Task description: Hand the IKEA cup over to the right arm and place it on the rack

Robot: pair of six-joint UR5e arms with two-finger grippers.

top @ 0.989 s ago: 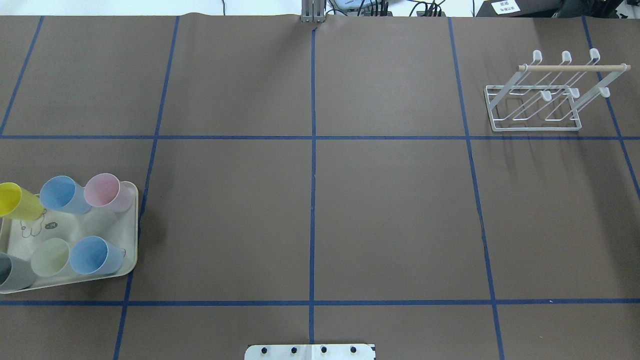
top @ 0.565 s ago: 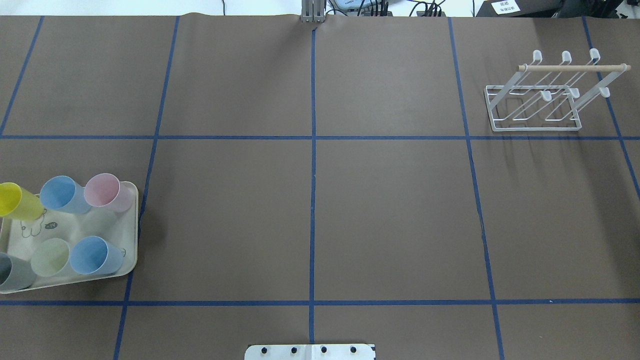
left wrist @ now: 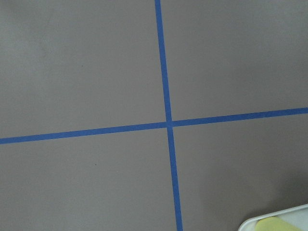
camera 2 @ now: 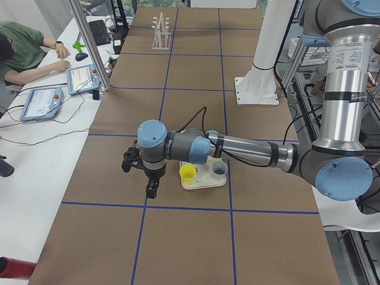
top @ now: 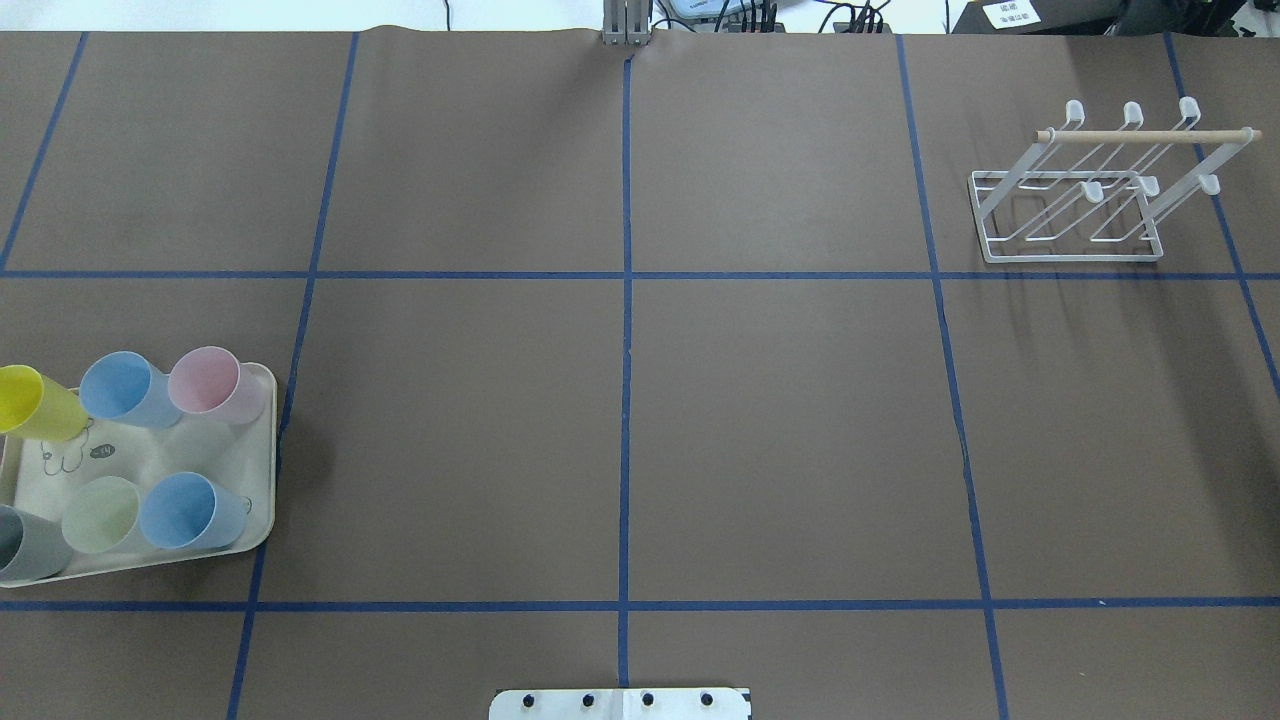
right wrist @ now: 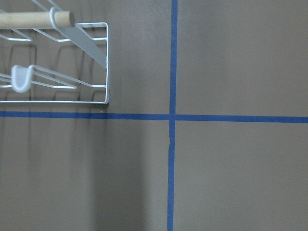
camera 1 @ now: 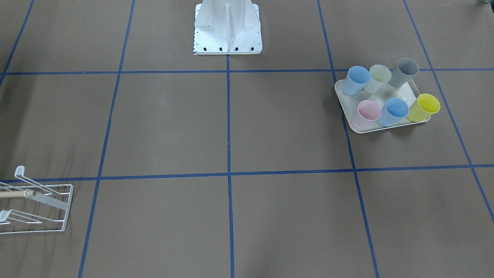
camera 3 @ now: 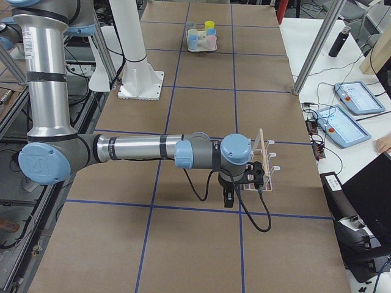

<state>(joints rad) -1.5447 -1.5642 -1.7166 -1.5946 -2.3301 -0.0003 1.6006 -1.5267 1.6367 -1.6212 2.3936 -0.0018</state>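
Several IKEA cups stand upright on a cream tray (top: pixel 150 450) at the table's left: yellow (top: pixel 35 403), blue (top: pixel 125 390), pink (top: pixel 210 383), pale green (top: pixel 100 513), a second blue (top: pixel 190 510) and grey (top: pixel 25 545). The white wire rack (top: pixel 1070 258) with its wooden dowel stands far right, with no cup on it. My left gripper (camera 2: pixel 151 191) hangs beside the tray, left of the yellow cup (camera 2: pixel 188 173). My right gripper (camera 3: pixel 228 198) hangs just before the rack (camera 3: pixel 264 160). Both show only in side views, so I cannot tell whether they are open or shut.
Brown paper with blue tape lines covers the table. The robot's white base (camera 1: pixel 227 27) is at the near edge's middle. The left wrist view shows the tray's corner (left wrist: pixel 274 219). The right wrist view shows the rack's corner (right wrist: pixel 107 62). Operators' tablets (camera 2: pixel 83 78) lie beyond the far side.
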